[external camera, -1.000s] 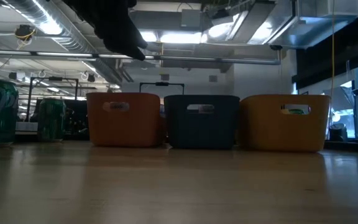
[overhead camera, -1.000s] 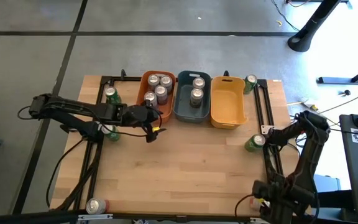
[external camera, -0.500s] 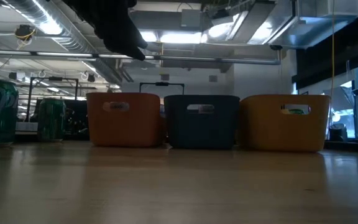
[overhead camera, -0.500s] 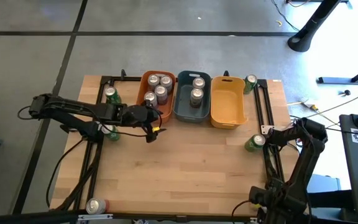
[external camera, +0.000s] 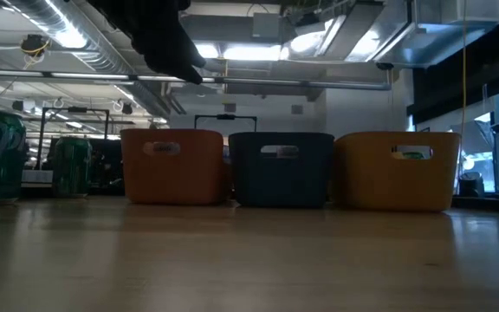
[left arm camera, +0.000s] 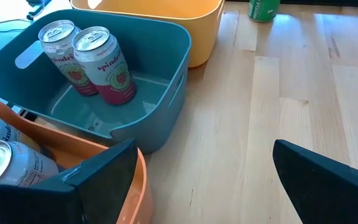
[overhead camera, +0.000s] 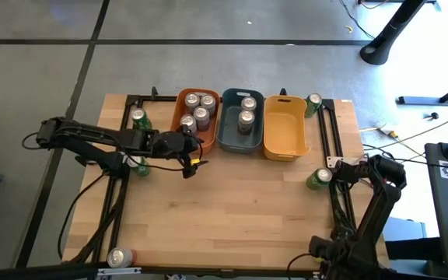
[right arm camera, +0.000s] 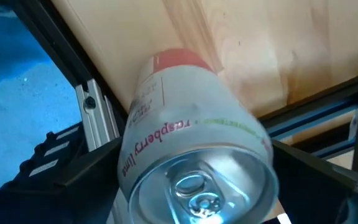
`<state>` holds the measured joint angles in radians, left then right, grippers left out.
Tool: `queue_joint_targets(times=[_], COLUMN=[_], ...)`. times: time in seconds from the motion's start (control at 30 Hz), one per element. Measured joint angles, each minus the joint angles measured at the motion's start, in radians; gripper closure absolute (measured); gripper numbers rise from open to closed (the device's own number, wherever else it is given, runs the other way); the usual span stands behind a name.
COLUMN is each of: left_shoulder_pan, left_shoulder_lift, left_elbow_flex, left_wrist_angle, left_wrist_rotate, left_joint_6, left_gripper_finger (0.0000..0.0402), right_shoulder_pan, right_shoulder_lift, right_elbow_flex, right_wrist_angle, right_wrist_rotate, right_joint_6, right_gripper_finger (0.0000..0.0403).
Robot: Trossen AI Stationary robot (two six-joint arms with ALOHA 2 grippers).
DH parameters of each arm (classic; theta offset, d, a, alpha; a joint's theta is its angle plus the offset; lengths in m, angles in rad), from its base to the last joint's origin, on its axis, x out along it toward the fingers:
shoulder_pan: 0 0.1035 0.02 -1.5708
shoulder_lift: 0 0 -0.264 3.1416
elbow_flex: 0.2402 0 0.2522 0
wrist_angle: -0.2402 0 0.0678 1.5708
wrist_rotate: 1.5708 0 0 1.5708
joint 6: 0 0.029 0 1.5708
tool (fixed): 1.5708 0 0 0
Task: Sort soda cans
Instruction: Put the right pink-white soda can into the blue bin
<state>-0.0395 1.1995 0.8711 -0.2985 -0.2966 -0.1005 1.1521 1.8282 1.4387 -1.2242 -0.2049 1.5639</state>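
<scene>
A soda can with a silver top and the print "raspberry lime" stands by the table's right edge. My right gripper is open around it, one finger on each side. My left gripper is open and touches nothing; it hovers at the orange bin's near wall. Several cans stand in the orange bin and two in the grey-blue bin. Green cans stand loose at the far left, under my left arm and at the far right. One can stands at the near-left corner. My right gripper comes at the can from above and from the table's right, with a finger beside each side of the can's upper body. I cannot tell whether the fingers touch it. The can's red base rests on the wood.
The yellow bin stands to the right of the grey-blue one. Black rails run along the table's left and right sides. Bare wood lies between the arms. In the low view the three bins line the far side.
My right arm's upper links have shifted a little toward the table's near edge and lower, and its gripper has come down to the can by the right edge. The can has not moved.
</scene>
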Motion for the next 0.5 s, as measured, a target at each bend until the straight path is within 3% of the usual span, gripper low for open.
queue_joint_targets(times=[0.2,0.37,0.5], left_shoulder_pan=[0.000,0.000,0.000], left_shoulder_lift=[0.000,0.000,0.000], left_elbow_flex=[0.000,0.000,0.000], left_wrist_angle=[0.000,-0.008,-0.009], left_wrist_rotate=[0.000,0.000,0.000], left_joint_6=[0.000,0.008,0.006], left_gripper_finger=[0.0038,0.0038,0.0038], right_shoulder_pan=[-0.002,-0.043,-0.114], right_shoulder_lift=[0.000,0.002,0.000], right_elbow_flex=[0.001,0.034,0.096], right_wrist_angle=[-0.002,-0.029,-0.097], right_wrist_rotate=[-0.007,0.000,0.085], right_joint_6=[0.000,-0.030,-0.109], right_gripper_finger=[0.0120,0.0120,0.0120])
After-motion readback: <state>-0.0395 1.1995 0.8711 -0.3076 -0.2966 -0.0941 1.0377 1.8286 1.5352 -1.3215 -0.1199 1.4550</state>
